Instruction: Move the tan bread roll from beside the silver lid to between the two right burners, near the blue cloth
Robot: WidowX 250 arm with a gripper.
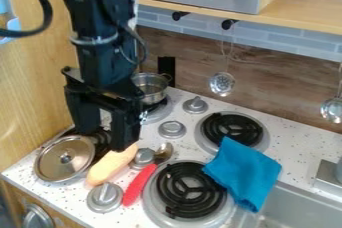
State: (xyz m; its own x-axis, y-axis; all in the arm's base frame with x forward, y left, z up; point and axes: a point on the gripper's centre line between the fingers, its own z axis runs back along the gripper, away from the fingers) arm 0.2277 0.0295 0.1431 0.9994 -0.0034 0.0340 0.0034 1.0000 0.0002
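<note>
Just below the gripper (105, 139), a peach-coloured oblong (110, 165) is seen on the stove top (72, 188), its long axis slanted from lower left to upper right. Its upper end is placed under the right-hand fingertip in view; whether it is touched cannot be told. The fingers are spread, with nothing seen held. It is flanked by lid (65, 158) and red-handled spoon (138, 184).

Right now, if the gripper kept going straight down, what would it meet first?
Likely the pale orange oblong item, whose upper end shows just below the gripper, though depth is unclear.
</note>
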